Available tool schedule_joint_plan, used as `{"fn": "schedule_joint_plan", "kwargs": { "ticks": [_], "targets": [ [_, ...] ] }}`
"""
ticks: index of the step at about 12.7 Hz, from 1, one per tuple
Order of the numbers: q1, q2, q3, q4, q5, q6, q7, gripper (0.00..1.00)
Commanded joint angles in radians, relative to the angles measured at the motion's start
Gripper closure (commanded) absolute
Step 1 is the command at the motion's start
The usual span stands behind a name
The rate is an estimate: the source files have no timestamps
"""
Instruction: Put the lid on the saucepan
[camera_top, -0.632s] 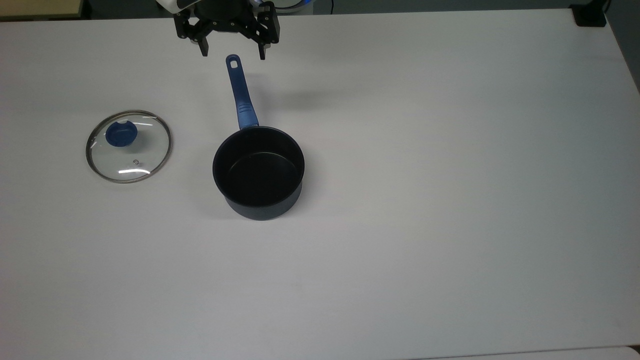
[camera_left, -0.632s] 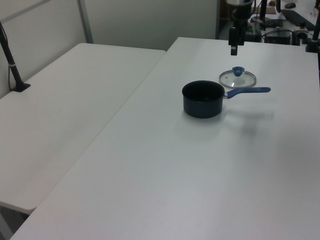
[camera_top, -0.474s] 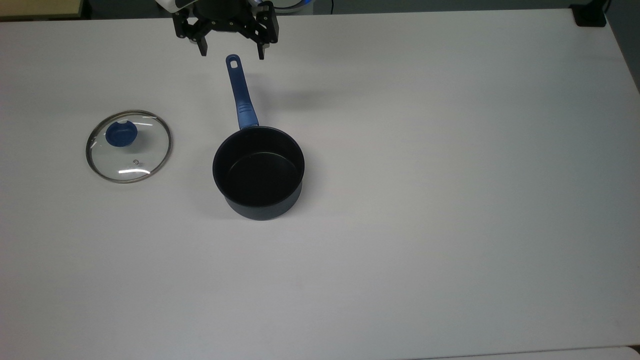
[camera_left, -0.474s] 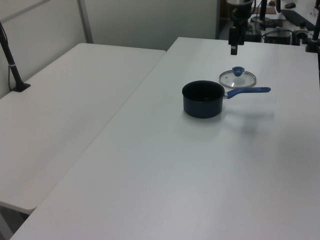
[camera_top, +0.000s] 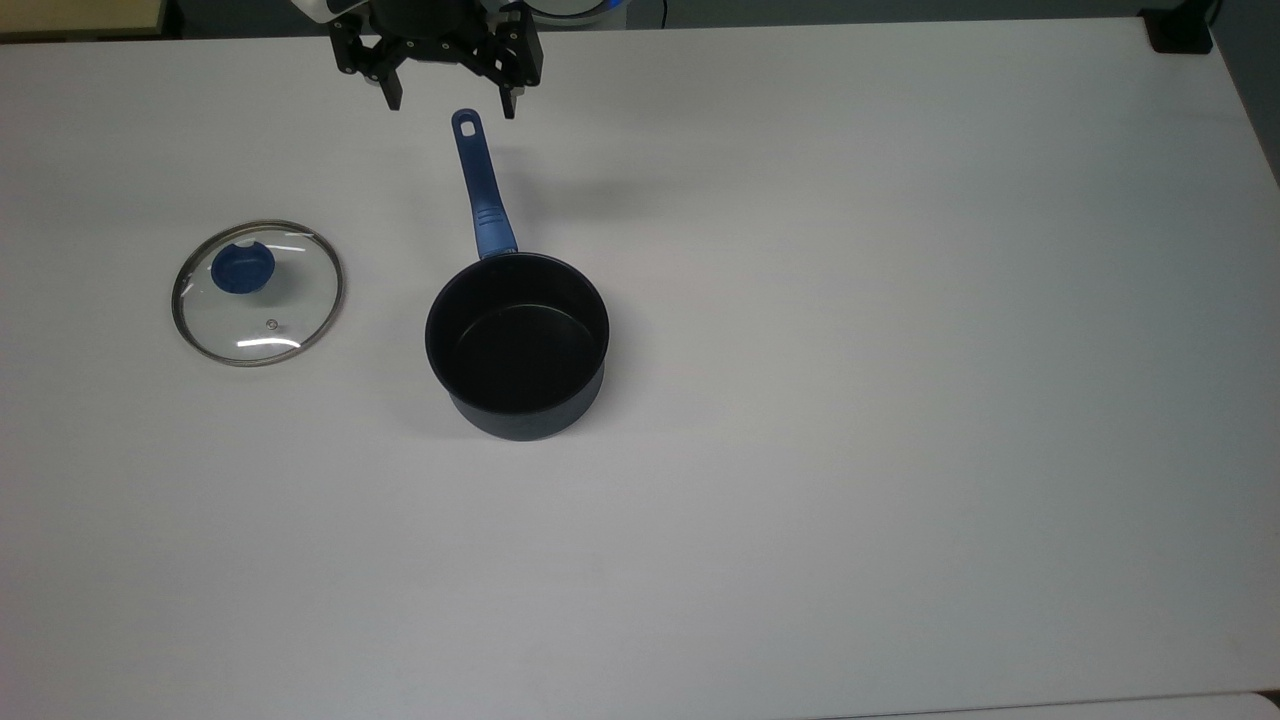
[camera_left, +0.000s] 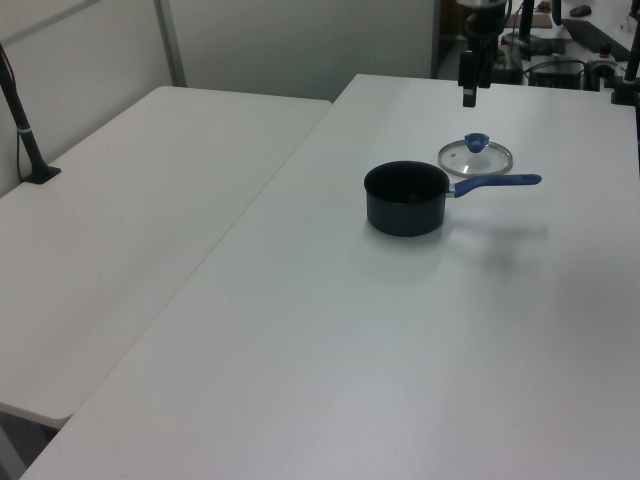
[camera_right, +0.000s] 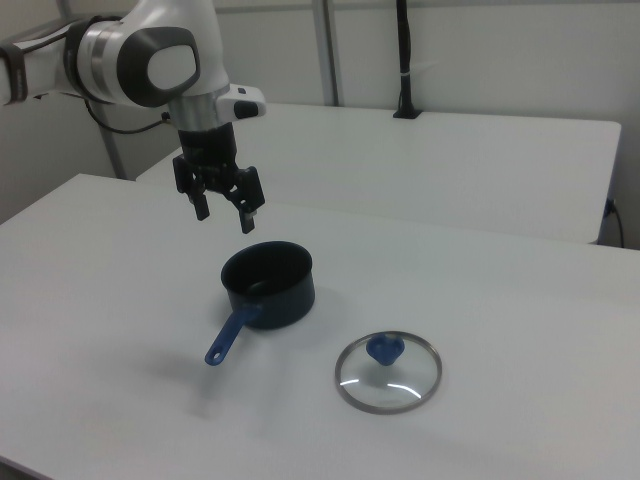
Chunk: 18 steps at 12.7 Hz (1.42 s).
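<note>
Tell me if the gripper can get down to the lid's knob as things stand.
Probably yes. The lid lies flat on the table, blue knob up, apart from the saucepan. The gripper hangs open and empty, with nothing between them.

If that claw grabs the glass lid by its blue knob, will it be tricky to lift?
Probably manageable. The lid lies flat on the table with its knob up, giving the open end effector a raised grip. The knob looks smooth and rounded, so it might slip. Being glass, the lid is likely stiff, heavy for its size, and breakable if dropped.
</note>
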Motion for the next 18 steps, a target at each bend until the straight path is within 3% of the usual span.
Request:
{"fn": "schedule_joint_plan", "kwargs": {
  "ticks": [1,12,18],
  "targets": [
    [0.009,-0.01,-0.003,-0.001,0.019,-0.023,-0.002,0.0],
    [-0.015,0.062,-0.014,0.033,0.013,0.048,-0.026,0.0],
    [-0.079,0.179,-0.182,0.023,0.014,0.165,-0.244,0.0]
  ]
}}
